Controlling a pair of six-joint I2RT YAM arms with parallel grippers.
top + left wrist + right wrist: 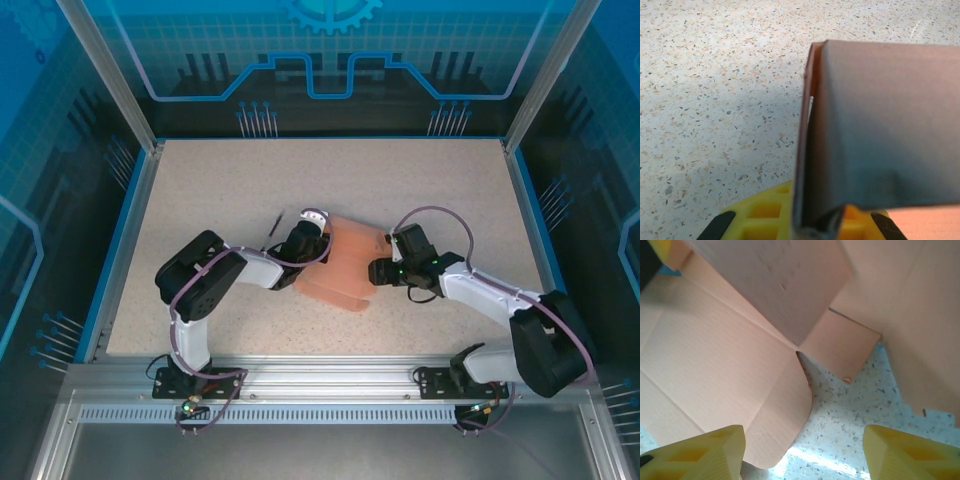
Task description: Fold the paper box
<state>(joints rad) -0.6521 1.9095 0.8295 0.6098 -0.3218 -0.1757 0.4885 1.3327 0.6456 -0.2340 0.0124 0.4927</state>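
The salmon-pink paper box (345,265) lies partly folded in the middle of the table, between both arms. My left gripper (308,242) sits at its left edge, shut on a raised flap of the paper box (875,130) that stands up between the yellow fingers (760,215). At the card's right edge my right gripper (380,271) is open. In the right wrist view the paper box (725,375) spreads out with creased panels and a rounded tab, and the yellow fingertips (700,455) stand wide apart over bare table.
A thin dark stick (274,226) lies on the speckled table (200,200) just left of the left gripper. Blue rails and metal posts border the table on all sides.
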